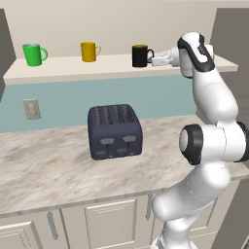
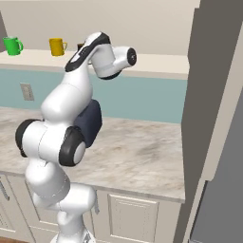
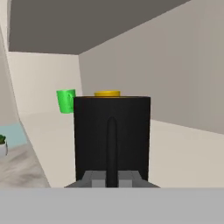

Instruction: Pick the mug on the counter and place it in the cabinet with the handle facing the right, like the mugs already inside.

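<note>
Three mugs on the cabinet (image 1: 73,73) shelf – green, yellow, black mug (image 1: 139,56) – jaws clamped on its handle (image 3: 112,148)

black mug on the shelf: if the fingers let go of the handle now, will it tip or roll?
Probably stays put: the black mug looks upright with its flat base on the cabinet shelf, so rolling seems unlikely. It looks rigid and squat, so hard to tip. The gripper, shut on the handle, could nudge it when opening.

mug (image 1: 140,56): matt black | counter (image 1: 44,168): marbled stone, smooth | toaster (image 1: 115,132): dark, matt
</note>
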{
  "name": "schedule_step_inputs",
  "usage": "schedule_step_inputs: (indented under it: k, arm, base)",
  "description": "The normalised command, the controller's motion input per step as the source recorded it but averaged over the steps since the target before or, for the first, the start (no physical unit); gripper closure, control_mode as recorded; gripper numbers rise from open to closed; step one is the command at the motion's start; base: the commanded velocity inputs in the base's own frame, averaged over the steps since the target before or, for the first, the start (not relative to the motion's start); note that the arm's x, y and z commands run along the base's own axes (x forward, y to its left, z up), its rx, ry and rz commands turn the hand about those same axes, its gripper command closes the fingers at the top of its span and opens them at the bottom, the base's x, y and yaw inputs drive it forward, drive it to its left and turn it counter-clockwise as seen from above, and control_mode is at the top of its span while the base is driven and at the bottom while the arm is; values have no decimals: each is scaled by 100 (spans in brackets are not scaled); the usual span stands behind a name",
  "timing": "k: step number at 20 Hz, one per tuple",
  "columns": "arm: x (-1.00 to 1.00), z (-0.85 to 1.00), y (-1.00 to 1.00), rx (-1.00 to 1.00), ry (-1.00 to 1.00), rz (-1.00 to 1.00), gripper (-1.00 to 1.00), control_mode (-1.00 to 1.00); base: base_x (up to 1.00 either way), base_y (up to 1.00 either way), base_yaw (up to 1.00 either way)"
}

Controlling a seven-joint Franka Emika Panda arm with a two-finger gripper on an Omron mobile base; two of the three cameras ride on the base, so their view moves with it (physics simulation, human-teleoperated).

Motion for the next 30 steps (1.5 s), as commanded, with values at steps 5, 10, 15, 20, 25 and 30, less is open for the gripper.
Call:
schedule_step_inputs:
  k: [5, 10, 15, 20, 25, 30]
  arm:
    - [29, -6, 0, 0, 0, 0, 100, -100]
    - [18, -1, 0, 0, 0, 0, 100, -100]
    - [14, -3, 0, 0, 0, 0, 100, -100]
    - [7, -2, 0, -1, 0, 0, 100, -100]
    - [6, -3, 0, -1, 0, 0, 100, -100]
    - [2, -1, 0, -1, 0, 0, -100, -100]
  base:
    - [0, 0, 0]
    - [0, 0, 0]
    - [0, 0, 0]
    - [0, 0, 0]
    - [0, 0, 0]
    - [0, 0, 0]
